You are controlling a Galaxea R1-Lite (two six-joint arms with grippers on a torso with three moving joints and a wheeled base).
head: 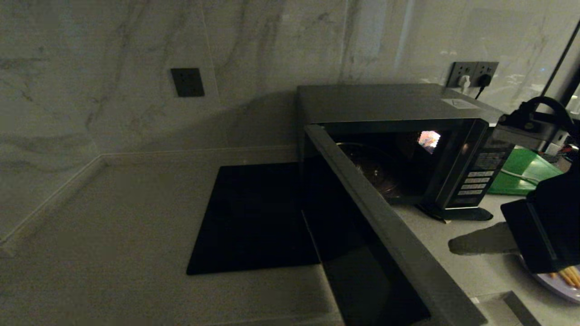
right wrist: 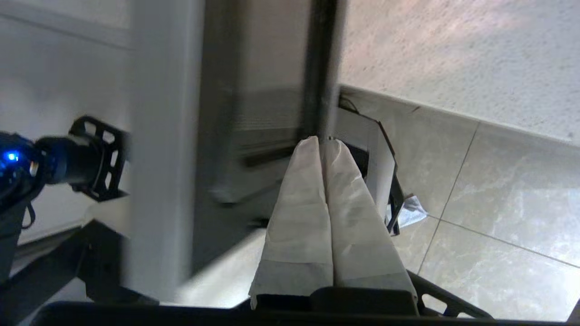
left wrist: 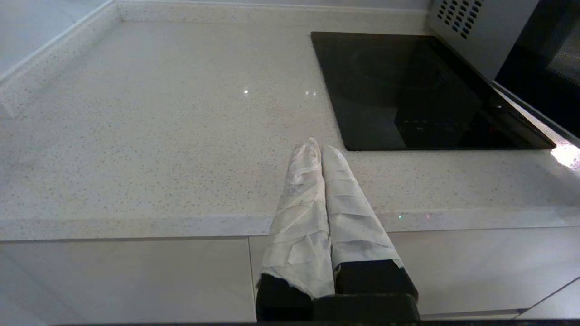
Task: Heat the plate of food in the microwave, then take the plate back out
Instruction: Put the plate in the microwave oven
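the right gripper point(right wrist: 322, 147), with its two white-wrapped fingers point(right wrist: 299, 199) pressed flat together and nothing between them, sits out past the free edge of the microwave's wide-open dark glass door point(head: 389, 235). the wrist view is smeared, so it is hard to tell if the tips touch the door edge or only hang just beside it. in the head view the black right arm point(head: 548, 226) is low at the right side, over the counter.

the big boxy dark grey and silver microwave point(head: 389, 104) stands at the back with its button panel point(head: 476, 181) on the right. inside, a round glass turntable point(head: 371, 170) shows, and it looks bare. the small round pale lavender plate with thin orange-yellow sticks of food point(head: 564, 280) lies on the pale speckled counter point(head: 113, 217), near the front at the right, half hidden under the arm.

the next job looks like getting the plate in. to do it well, the fingers should spread first, come in low at the plate's rim, pinch it firmly and keep it flat so no sticks slide off. the arm should stay clear of the door's edge on the way in.

the left gripper point(left wrist: 317, 147) is clenched too, parked over the counter's front edge near the flat black glass square point(left wrist: 417, 90).
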